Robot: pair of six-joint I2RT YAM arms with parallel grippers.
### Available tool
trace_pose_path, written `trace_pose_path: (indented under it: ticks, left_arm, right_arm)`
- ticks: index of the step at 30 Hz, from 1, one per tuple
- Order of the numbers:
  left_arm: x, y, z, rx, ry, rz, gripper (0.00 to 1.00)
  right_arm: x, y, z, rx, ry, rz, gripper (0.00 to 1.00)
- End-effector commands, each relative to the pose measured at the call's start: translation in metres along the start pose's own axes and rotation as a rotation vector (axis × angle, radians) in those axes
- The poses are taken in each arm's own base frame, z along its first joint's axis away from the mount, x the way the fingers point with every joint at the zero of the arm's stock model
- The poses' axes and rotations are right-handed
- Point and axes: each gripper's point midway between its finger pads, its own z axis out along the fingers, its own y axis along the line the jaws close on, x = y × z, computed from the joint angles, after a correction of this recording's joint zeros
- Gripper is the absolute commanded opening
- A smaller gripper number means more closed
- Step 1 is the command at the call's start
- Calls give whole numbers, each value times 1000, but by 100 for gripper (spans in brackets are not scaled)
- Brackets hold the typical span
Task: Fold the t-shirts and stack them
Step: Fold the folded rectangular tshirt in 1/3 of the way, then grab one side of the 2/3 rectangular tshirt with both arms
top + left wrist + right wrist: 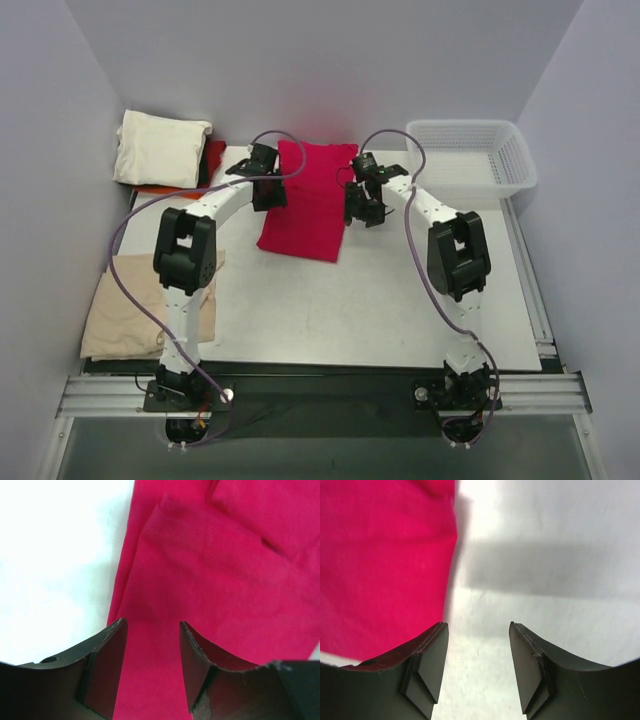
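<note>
Right pincer (478, 626) agape beside crimson t-shirt (385, 565) — basket (462, 124) near

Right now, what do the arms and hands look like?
Both arms are white tubes with chunky black joint housings: left arm, right arm. A lilac-grey cable loops along each. The left hand and right hand have two flat black fingers.

Bright, even light; wrist views overexposed, softly blurred.

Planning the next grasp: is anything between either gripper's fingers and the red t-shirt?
Nothing visible does. The left gripper hangs open over the left edge of the red t-shirt; the right gripper is open at its right edge, partly over the table.
</note>
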Motion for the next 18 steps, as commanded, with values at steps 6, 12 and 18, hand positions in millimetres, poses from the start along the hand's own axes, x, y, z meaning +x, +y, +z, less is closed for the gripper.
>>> trace_pose_path:
  ticks: [6,12,18]
  left_arm:
    - [15,3,-66,324,69,40,57]
    - [41,21,-58,357,141,25,57]
    - [68,39,-51,307,190,2,57]
  right_arm:
    - [63,42,-47,-140,54,-89,54]
    - [78,62,-40,-244,67,-24,57]
    - [80,66,-33,-263,71,-23,57]
